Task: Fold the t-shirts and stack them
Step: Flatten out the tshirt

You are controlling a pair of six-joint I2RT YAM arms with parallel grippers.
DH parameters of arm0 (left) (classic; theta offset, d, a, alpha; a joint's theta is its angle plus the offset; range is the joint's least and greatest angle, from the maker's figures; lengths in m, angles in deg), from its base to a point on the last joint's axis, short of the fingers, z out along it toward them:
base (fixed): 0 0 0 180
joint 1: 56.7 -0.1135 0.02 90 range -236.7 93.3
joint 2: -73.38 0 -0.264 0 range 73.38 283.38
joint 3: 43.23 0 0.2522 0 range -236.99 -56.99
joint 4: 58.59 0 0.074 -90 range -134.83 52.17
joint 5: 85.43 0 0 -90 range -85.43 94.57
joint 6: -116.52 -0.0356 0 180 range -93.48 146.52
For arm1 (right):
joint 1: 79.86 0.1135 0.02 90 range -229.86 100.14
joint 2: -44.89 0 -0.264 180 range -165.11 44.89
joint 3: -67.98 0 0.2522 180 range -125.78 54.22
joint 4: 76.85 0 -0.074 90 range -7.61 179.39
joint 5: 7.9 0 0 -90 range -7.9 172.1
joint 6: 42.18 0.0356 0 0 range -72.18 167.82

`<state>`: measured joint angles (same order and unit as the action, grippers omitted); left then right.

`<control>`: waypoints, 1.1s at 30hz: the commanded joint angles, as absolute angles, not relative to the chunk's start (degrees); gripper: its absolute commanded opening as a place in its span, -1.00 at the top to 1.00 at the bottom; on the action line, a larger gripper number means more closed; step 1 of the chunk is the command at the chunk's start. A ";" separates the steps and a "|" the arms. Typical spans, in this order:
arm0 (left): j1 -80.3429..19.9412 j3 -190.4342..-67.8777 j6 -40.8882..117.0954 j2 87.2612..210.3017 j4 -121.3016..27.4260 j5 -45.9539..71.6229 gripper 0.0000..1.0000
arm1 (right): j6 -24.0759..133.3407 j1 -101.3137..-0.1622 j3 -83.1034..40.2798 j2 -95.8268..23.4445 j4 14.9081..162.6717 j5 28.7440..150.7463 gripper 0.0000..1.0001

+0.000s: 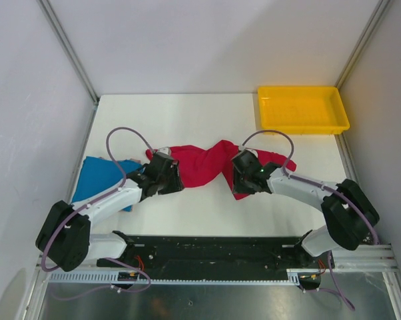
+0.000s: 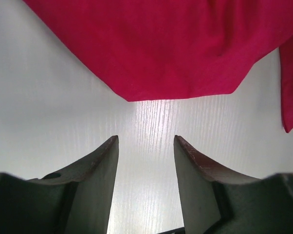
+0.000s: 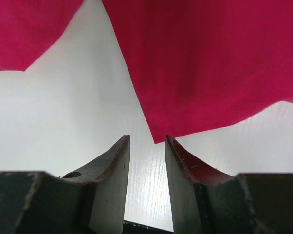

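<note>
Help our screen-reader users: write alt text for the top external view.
A crumpled red t-shirt lies on a white table, with the robot's left gripper and right gripper poised at its near edge. A blue t-shirt lies at the left, and a yellow tray sits far right.

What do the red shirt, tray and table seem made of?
Red shirt: soft matte cloth; it drapes and creases. Tray: probably plastic, glossy, with a smooth moulded rim. Table: white with faint wood-like grain and sheen, perhaps laminate.
</note>
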<state>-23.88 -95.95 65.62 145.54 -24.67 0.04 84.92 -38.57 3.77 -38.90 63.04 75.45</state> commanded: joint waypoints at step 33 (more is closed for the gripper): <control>-29.17 -109.52 60.07 151.02 -31.13 -4.22 0.99 | 81.98 -52.40 3.38 -22.14 56.39 71.51 1.00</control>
